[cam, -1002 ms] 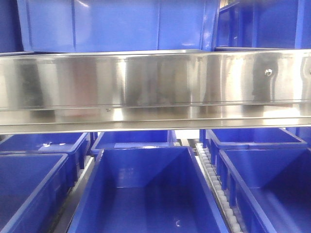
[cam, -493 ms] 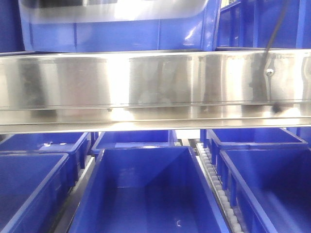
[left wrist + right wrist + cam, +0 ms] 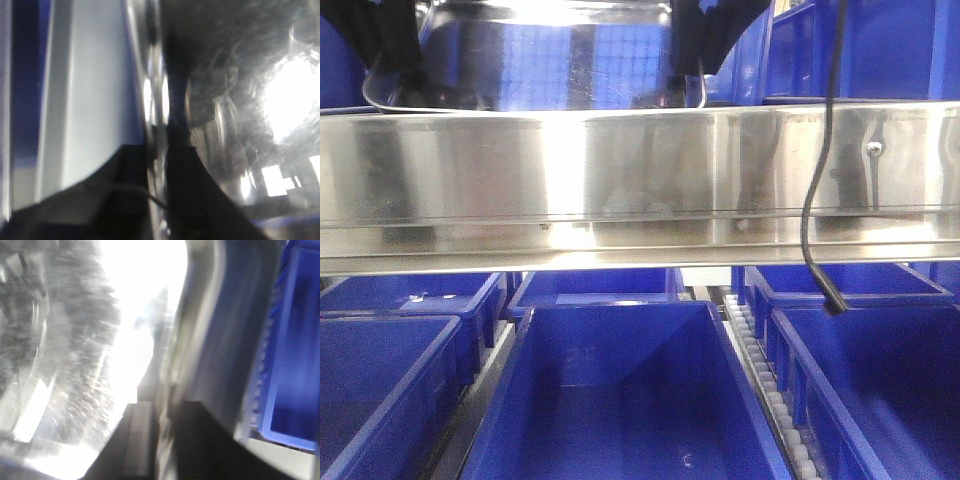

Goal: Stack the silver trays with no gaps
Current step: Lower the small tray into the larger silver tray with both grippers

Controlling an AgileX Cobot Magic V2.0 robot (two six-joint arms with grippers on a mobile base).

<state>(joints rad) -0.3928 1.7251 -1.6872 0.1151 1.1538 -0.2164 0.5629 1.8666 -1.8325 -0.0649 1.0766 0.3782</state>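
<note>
A silver tray (image 3: 545, 60) hangs at the top of the front view, just above the steel shelf band, tilted so its shiny inside faces me. My left gripper (image 3: 388, 55) is shut on its left rim and my right gripper (image 3: 688, 55) on its right rim. In the left wrist view the black fingers (image 3: 182, 180) pinch the thin rim, with the tray's scratched inside (image 3: 240, 100) to the right. In the blurred right wrist view the fingers (image 3: 142, 435) clamp the rim, with the bright tray inside (image 3: 75, 365) to the left.
A long reflective steel shelf band (image 3: 640, 180) crosses the front view under the tray. Deep blue bins (image 3: 620, 400) fill the level below, with a roller track (image 3: 770, 390) between them. A black cable (image 3: 815, 200) dangles at the right. Another blue bin (image 3: 295, 340) lies beside the right gripper.
The tray and both grippers have come down into the top of the front view, covering the blue bin behind. The black cable has dropped lower on the right.
</note>
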